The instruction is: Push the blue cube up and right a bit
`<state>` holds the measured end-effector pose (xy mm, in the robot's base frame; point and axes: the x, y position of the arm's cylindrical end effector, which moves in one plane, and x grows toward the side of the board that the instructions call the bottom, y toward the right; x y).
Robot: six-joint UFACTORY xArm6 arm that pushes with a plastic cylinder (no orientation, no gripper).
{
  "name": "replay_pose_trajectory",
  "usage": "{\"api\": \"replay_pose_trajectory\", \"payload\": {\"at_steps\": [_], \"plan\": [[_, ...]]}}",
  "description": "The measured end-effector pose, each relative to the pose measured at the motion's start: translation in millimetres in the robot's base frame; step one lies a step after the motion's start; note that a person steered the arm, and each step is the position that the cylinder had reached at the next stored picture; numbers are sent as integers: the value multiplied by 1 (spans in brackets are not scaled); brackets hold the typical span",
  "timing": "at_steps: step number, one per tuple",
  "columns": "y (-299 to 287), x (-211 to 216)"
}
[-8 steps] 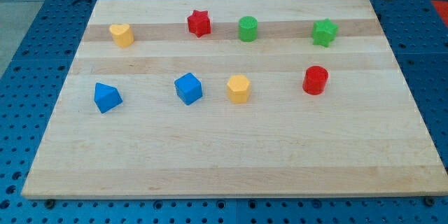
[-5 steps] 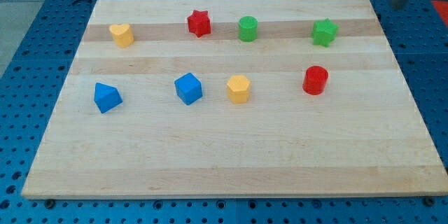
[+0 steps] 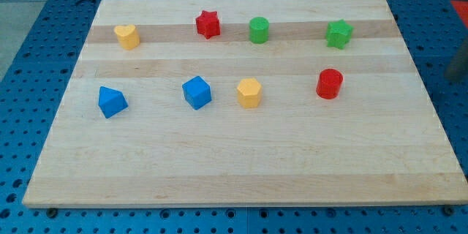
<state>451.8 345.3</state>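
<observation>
The arm has no jaws, only a rod, and its tip is at the right edge of the view, far to the right of the blue cube (image 3: 197, 92). The cube sits left of centre on the tabletop (image 3: 241, 161), just left of the yellow block (image 3: 248, 92); an up-right push calls for contact at its lower-left side.

So the only thing that moved is the rod. In the earliest shot it was poking in at the top right corner, around 1 o'clock from the table (image 3: 241, 183), then it slid a little further right along the top edge. Now that corner is bare, and all I can make out is a faint dark blur (image 3: 461, 62) off the table's right side, about 3 o'clock from the red cylinder (image 3: 330, 83). My tip itself still shows there.
</observation>
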Motion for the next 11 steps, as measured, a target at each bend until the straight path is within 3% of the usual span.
{"api": "replay_pose_trajectory", "payload": {"at_steps": [1,2,3,4,6,8,9,11], "plan": [[-18,68],[-119,98],[-225,102],[-292,85],[-326,39],[-371,32],[-391,2],[-389,41]]}}
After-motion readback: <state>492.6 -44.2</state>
